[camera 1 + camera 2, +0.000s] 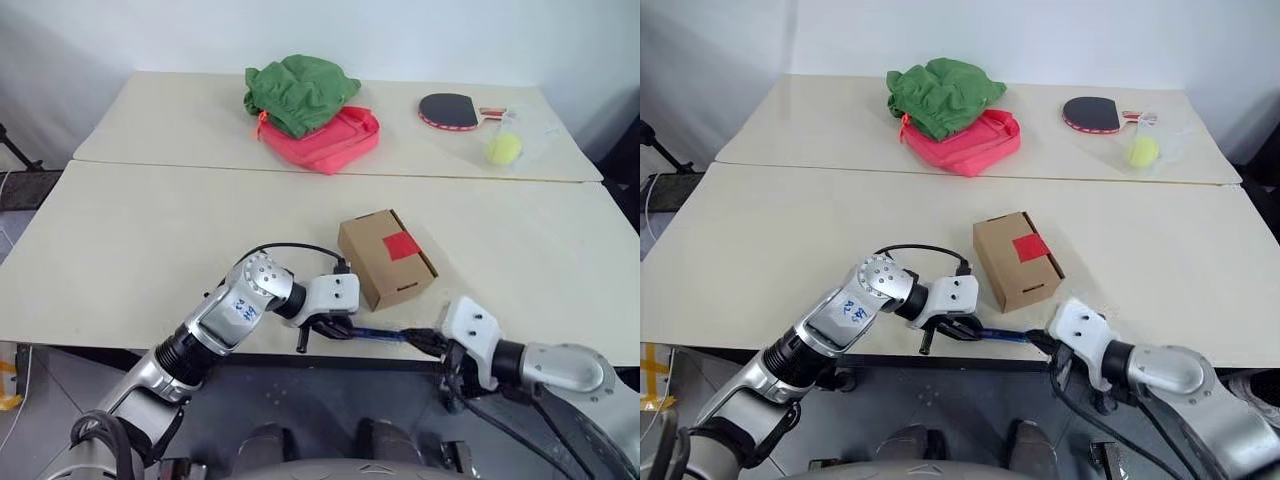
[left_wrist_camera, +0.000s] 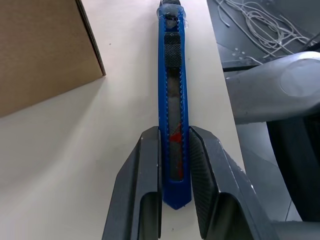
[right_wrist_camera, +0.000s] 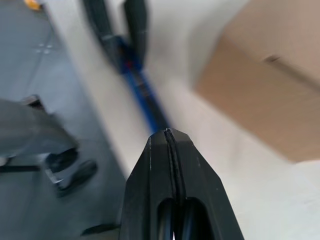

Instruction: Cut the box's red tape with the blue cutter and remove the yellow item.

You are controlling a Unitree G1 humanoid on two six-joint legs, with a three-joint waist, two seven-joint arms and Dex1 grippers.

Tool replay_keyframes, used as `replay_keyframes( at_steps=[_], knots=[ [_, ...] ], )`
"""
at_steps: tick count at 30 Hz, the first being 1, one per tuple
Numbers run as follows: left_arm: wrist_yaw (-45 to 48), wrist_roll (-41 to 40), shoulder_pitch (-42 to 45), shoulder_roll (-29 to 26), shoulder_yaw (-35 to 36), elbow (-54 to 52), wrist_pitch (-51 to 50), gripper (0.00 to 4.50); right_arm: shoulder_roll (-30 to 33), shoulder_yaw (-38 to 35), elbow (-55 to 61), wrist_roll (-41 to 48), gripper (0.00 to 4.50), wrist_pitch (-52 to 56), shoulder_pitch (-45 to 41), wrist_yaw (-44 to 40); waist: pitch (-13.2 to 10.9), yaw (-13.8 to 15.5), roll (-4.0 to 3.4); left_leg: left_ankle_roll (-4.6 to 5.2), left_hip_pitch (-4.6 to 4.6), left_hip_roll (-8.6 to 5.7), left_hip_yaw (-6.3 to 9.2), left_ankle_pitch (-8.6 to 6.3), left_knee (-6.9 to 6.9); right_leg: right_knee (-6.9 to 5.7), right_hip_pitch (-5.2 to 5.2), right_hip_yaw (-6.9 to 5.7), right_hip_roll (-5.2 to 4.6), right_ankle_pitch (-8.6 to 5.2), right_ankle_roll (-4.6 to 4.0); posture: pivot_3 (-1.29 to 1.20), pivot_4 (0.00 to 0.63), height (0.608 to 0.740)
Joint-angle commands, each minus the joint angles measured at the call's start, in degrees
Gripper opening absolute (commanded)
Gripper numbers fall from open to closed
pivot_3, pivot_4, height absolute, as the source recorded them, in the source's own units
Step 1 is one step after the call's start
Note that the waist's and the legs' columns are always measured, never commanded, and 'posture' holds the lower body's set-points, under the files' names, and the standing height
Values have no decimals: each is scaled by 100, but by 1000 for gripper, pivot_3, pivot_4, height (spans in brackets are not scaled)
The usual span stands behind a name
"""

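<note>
Box (image 1: 388, 258) sits on the near counter (image 1: 150, 250), a little right of centre in the head views, flaps closed, red tape (image 1: 401, 244) square on its top face. My left end effector (image 2: 175, 165) is low at the counter's front edge, lower centre of the frame, fingers pinching the butt end of the blue cutter (image 2: 174, 100); the cutter lies along the edge and runs toward my right arm. In the left wrist view the cutter's ridged slider faces up and the box's brown side stands just beside it, apart, not touching. My right end effector (image 3: 169, 135) is at the lower right of the head views, near the cutter's far end; its two fingers are pressed flat together. The right wrist view shows the cutter leading away from just past those closed tips, so it seems they hold nothing, though whether the tips touch the cutter I cannot tell. On the far counter, upper part of the frame: green cloth (image 1: 298, 90) heaped on a pinkish-red bag (image 1: 325, 140); to the upper right a table-tennis paddle (image 1: 450, 110), and near it a yellow-green ball in clear plastic (image 1: 503, 148).
</note>
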State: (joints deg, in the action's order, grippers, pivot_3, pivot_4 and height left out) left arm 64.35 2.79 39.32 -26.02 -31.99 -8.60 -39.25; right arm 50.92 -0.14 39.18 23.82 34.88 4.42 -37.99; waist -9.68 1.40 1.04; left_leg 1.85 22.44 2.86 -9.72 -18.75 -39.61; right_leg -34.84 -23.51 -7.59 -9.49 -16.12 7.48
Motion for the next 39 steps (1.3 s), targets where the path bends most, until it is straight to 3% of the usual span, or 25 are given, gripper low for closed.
replay_keyframes(
  at_steps=[1,7,19,23,32,39],
  knots=[
    [-229,239,60,4,-219,-17,-102,457,239,201,-322,-511,27,-539,-156,-355,0,13,0,1,0,1,3,-1,-2,0,3,-2,0,0,0,0,150,740],
    [-402,345,191,16,-321,209,-195,457,248,591,-882,-990,27,-1163,-413,-771,1,4,-2,9,1,-2,1,-6,-18,-5,9,-1,-4,1,1,0,150,740],
    [-439,250,365,192,-369,292,-400,457,-288,930,-1160,-1296,27,-1251,-816,-1015,5,-18,-4,9,-4,7,3,-6,-40,-23,13,1,-4,1,0,0,150,740],
    [-421,226,363,213,-389,242,-456,457,-435,850,-1157,-1301,27,-1170,-969,-1022,8,-31,-5,9,-5,8,3,-6,-41,-25,13,2,-4,1,-1,0,150,740],
    [-361,197,312,163,-443,126,-476,457,-109,147,-1021,-945,27,-1364,-959,-1551,8,11,-7,16,3,4,5,-10,-40,-18,11,-1,-9,1,0,0,150,740],
    [-368,172,295,150,-445,59,-528,457,-230,461,-1181,-1073,27,-1362,-1129,-1587,8,2,-7,19,4,3,4,-13,-40,-14,11,-1,-10,2,1,0,150,740]
  ],
)
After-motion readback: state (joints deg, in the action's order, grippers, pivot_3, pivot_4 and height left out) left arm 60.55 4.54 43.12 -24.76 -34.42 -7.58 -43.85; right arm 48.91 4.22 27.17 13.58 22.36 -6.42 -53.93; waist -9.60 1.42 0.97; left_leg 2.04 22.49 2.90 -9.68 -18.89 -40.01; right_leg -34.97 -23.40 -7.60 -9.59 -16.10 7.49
